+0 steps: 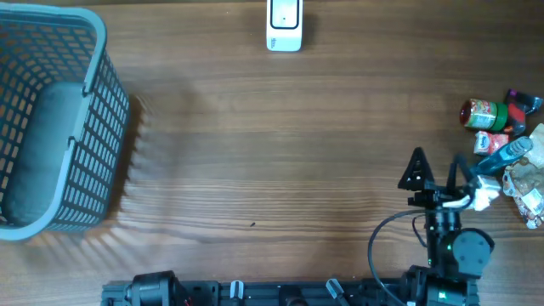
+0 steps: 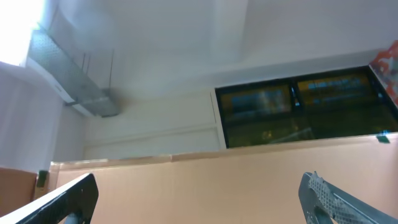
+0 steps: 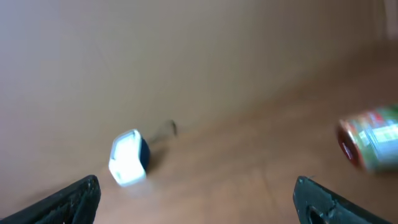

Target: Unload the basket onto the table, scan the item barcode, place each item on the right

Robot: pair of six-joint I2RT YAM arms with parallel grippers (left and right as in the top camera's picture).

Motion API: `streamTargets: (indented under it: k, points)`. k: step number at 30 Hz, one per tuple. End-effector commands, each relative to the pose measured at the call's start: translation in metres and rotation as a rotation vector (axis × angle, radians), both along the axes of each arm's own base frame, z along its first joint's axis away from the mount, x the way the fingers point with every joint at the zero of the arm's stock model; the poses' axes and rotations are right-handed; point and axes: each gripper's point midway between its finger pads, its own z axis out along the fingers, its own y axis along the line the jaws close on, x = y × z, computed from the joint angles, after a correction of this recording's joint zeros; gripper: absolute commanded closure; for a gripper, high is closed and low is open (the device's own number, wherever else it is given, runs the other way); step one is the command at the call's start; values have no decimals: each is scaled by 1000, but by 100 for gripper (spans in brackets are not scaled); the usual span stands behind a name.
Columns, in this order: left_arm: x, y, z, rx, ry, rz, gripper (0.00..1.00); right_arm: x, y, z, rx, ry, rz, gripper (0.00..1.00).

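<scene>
Both grippers are released and carry nothing. The right gripper (image 1: 437, 172) has its black fingers spread wide over the near right corner of the brown wood-grain worktop (image 1: 255, 144). The left gripper (image 2: 200, 202) sits folded at the near edge, equally wide, its camera tilted up at a ceiling and a dark window, not at anything I can use. What I have to scan lies in a small heap of groceries against the right edge. The piece I would go for is the round jar with a green lid and a green printed label (image 1: 484, 113), on its side just beyond and to the right of the right gripper and well apart from the left one, so I judge this to be the right arm's job. The jar's long axis runs roughly parallel to the far edge, lid end toward the right edge of the worktop, so fingers closing across its body from the near and far sides should suit it. Its surface looks smooth and glossy, and being curved it may roll if nudged; I cannot tell glass from hard plastic. Nearer me in the heap lie a slim blue-green bottle (image 1: 507, 153) and some crinkled, shiny packets (image 1: 529, 183), packed too close to say which touch. The white, rounded barcode scanner with a dark face (image 1: 284, 25) stands at the middle of the far edge, well apart from the heap. A grey plastic lattice basket (image 1: 100, 127) fills the left edge.
</scene>
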Motion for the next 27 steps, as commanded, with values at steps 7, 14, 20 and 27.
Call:
streamTargets:
  k: [7, 14, 20, 27]
  points:
    - [37, -34, -50, 124, 263, -179, 0, 0, -15, -12, -7, 51, -85, 0]
    - [67, -37, -100, 127, 490, -204, 0, 0, -15, -12, -7, 51, -84, 0]
    - [87, -28, -136, 133, 634, -141, 0, 0, -15, -12, -7, 51, -84, 0]
    - [169, -17, -190, 72, 672, -160, 0, 0, -15, -12, -7, 51, -84, 0]
